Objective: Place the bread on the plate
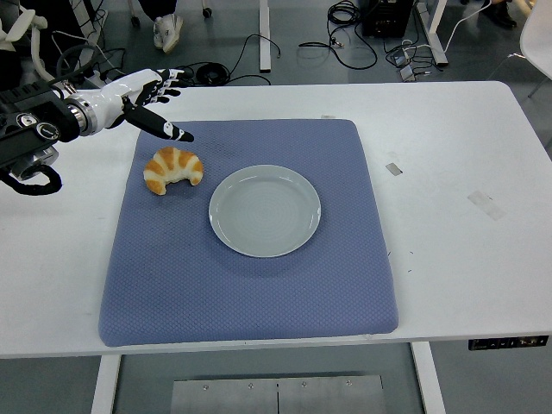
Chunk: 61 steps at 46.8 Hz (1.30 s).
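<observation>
Head view: left hand (147,97) fingers released, above croissant (173,169) — arm cut off at edge; plate (265,210) bare.

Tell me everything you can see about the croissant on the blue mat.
The croissant is a curved, crescent-shaped pastry, golden brown with paler cream bands across its ridged segments. Its two tips point down toward the near edge of the table. It looks whole and lies flat on the left rear part of the blue mat, just left of the grey plate and apart from it. Only the mat touches it; the left hand hovers behind it, fingers spread.
</observation>
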Each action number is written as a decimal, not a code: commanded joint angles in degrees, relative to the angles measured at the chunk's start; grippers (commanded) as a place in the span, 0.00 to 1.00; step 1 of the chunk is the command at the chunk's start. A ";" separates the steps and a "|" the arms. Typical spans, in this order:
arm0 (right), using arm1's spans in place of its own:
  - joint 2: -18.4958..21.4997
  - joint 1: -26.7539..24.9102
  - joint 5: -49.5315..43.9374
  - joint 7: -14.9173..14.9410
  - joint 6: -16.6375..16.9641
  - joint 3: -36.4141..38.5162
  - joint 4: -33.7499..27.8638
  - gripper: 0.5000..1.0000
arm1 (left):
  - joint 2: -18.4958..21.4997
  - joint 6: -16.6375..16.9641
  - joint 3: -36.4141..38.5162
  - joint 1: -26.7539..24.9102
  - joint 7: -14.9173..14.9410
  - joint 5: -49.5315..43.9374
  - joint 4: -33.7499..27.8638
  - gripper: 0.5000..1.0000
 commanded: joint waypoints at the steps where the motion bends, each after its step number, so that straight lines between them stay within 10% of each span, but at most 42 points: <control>1: 0.00 0.01 0.00 -0.02 0.01 0.00 -0.01 1.00 | 0.50 -0.12 2.74 -1.26 -0.08 0.54 0.17 0.96; 61: 0.00 0.01 0.00 -0.02 0.01 0.00 -0.01 1.00 | -1.96 -3.46 14.88 -2.14 -2.72 1.07 5.62 0.79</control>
